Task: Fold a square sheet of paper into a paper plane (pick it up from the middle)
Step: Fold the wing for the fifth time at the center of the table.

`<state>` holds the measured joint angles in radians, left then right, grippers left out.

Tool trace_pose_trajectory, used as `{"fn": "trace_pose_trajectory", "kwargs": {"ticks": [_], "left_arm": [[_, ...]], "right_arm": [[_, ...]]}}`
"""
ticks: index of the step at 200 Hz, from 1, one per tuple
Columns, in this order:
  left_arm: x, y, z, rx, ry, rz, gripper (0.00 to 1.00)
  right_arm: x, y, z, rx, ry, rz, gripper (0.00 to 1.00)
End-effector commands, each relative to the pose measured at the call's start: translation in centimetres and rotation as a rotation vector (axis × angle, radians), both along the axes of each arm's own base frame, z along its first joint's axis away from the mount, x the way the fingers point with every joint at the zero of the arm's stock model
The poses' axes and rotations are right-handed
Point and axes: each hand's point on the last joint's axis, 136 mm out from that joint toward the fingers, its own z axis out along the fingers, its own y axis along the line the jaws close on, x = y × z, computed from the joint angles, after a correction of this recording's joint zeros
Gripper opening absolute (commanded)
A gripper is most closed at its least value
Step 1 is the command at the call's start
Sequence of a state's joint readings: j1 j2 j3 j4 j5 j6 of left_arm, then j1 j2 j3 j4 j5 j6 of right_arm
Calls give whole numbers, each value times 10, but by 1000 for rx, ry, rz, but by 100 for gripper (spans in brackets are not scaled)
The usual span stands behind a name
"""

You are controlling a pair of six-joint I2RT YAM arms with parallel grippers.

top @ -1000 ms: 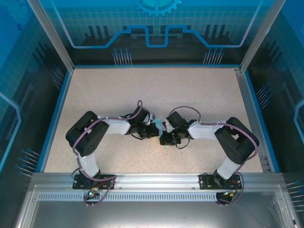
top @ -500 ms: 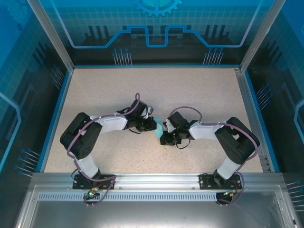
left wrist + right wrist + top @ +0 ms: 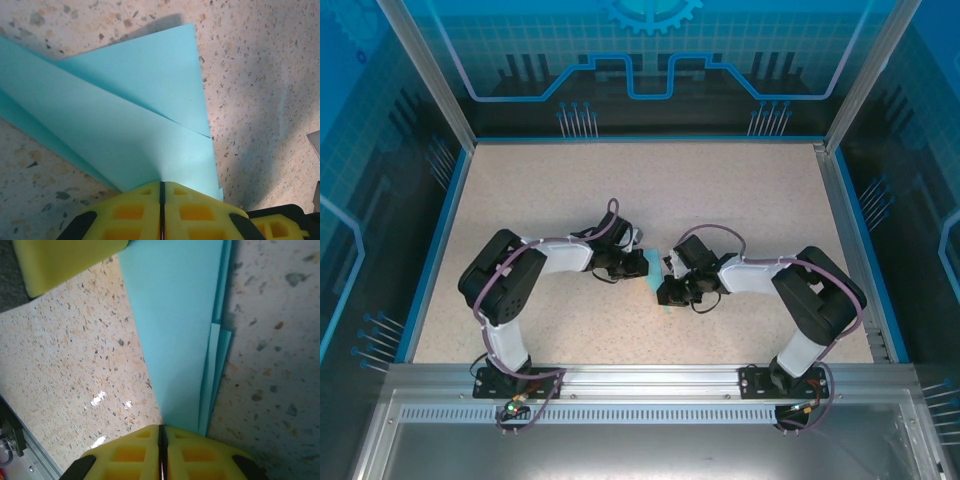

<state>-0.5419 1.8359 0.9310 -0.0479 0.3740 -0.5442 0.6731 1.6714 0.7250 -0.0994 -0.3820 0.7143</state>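
The light blue paper (image 3: 656, 272) lies folded on the speckled table between my two grippers. In the left wrist view the paper (image 3: 125, 110) shows overlapping triangular flaps that run down into my left gripper (image 3: 161, 186), whose yellow fingers are shut on its edge. In the right wrist view the paper (image 3: 175, 330) is a long layered strip that narrows into my right gripper (image 3: 162, 429), also shut on it. A yellow finger of the left gripper (image 3: 65, 260) rests at the strip's far end. From above, the left gripper (image 3: 642, 266) and the right gripper (image 3: 667, 290) almost touch.
The speckled tabletop (image 3: 620, 190) stretches around the arms, bounded by a blue rim (image 3: 440, 240) and side walls. An aluminium rail (image 3: 640, 378) carrying both arm bases runs along the near edge. Purple cables loop over both forearms.
The left arm's elbow swung out to the left and came back, its gripper shifting slightly over the paper. The right arm has stayed in place.
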Motion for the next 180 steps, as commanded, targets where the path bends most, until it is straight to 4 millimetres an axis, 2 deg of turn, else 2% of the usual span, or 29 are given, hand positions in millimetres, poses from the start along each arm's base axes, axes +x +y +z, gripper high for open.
{"fn": "trace_pose_trajectory", "kwargs": {"ticks": [1,39,83,98,120,142,180], "left_arm": [[11,-1,-1,11,-22,-13,9],[9,4,-11,44,0,-10,9],[3,9,-17,70,25,-12,9],[2,9,-18,69,30,-13,9],[1,9,-19,70,37,-11,8],[0,10,-20,72,44,-9,8],[-2,14,-26,102,75,9,8]], "right_arm": [[-33,-33,-39,-154,136,-17,11],[-31,-30,-33,-133,118,-12,11],[0,-1,17,-11,-12,1,12],[11,6,27,3,-41,0,12],[20,12,24,-6,-40,2,12],[23,13,13,-28,-24,1,11],[10,6,-5,-59,27,25,11]]}}
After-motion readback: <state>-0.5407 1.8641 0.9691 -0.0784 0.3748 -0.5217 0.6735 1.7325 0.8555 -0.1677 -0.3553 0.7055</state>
